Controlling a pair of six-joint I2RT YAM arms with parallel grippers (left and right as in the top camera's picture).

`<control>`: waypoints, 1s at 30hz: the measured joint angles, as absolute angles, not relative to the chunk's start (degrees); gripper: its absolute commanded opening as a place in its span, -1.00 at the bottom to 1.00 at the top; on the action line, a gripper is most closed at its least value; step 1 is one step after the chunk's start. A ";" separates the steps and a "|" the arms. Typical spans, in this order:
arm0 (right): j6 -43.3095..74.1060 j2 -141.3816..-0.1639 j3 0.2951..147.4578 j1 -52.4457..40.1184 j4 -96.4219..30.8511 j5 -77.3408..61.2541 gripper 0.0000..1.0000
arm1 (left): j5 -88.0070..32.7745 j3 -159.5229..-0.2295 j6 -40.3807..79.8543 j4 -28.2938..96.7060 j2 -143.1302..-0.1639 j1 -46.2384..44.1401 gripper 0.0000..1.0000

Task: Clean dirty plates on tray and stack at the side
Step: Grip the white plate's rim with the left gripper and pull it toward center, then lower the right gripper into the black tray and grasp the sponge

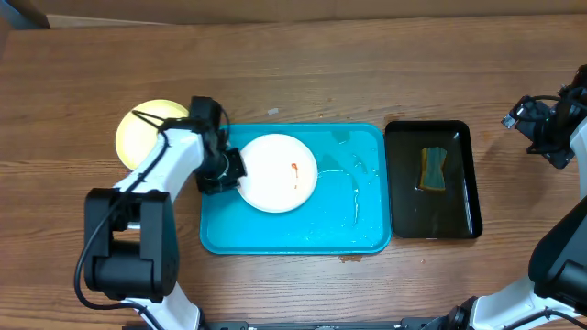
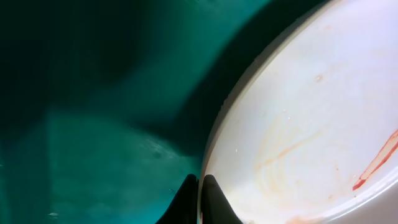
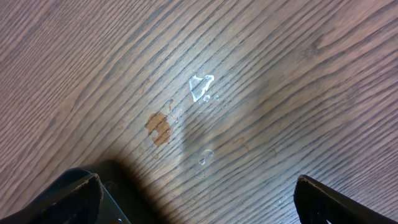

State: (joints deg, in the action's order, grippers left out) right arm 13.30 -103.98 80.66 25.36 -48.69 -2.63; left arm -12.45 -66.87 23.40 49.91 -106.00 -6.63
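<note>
A white plate with a red smear lies in the left part of the turquoise tray. My left gripper is shut on its left rim. The left wrist view shows the two fingers pinched on the rim of the white plate, with the tray beneath. A pale yellow plate lies on the table left of the tray, partly hidden by my left arm. I see no third plate. My right gripper is open and empty over bare wood at the far right, as the right wrist view also shows.
A narrow black tray holding a green-yellow sponge stands right of the turquoise tray. The turquoise tray's floor is wet. The right wrist view shows a water drop and a brown stain on the wood.
</note>
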 measured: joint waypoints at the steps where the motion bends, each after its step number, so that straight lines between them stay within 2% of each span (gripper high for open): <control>1: 13.32 -103.98 80.66 25.34 -48.69 -2.61 1.00 | -12.51 -66.87 23.38 50.17 -106.00 -7.31 -0.72; 2: 13.30 -103.98 80.66 25.34 -48.69 -2.61 1.00 | -12.49 -66.87 23.07 50.57 -106.00 -8.49 -0.58; 4: 13.32 -103.98 80.66 25.34 -48.69 -2.61 1.00 | -12.69 -66.87 22.85 51.03 -106.00 -10.20 -0.44; 6: 13.30 -103.98 80.66 25.34 -48.69 -2.63 1.00 | -12.84 -66.87 22.41 51.11 -106.00 -11.31 -0.19; 9: 13.32 -103.98 80.66 25.34 -48.64 -2.63 1.00 | -12.99 -67.00 21.69 51.96 -106.00 -11.64 -0.05; 12: 13.30 -103.98 80.66 25.34 -48.71 -2.61 1.00 | -12.14 -68.58 21.08 53.41 -106.00 -11.60 -0.07; 19: 13.30 -103.98 80.66 25.34 -48.69 -2.61 1.00 | -5.65 -70.70 20.84 51.11 -106.00 -11.66 -0.26; 23: 13.32 -103.98 80.66 25.34 -48.69 -2.63 1.00 | -2.50 -70.67 20.82 49.10 -106.00 -12.05 -0.28; 27: 13.30 -103.98 80.66 25.34 -48.69 -2.63 1.00 | -1.54 -69.97 20.82 46.72 -106.00 -12.80 -0.43; 30: 13.30 -103.98 80.66 25.34 -48.64 -2.61 1.00 | -1.87 -69.28 20.82 46.06 -106.00 -13.30 -0.47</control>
State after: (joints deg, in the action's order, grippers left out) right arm 13.30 -103.98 80.66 25.34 -48.64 -2.61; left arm -1.87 -69.28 20.82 46.06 -106.00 -13.30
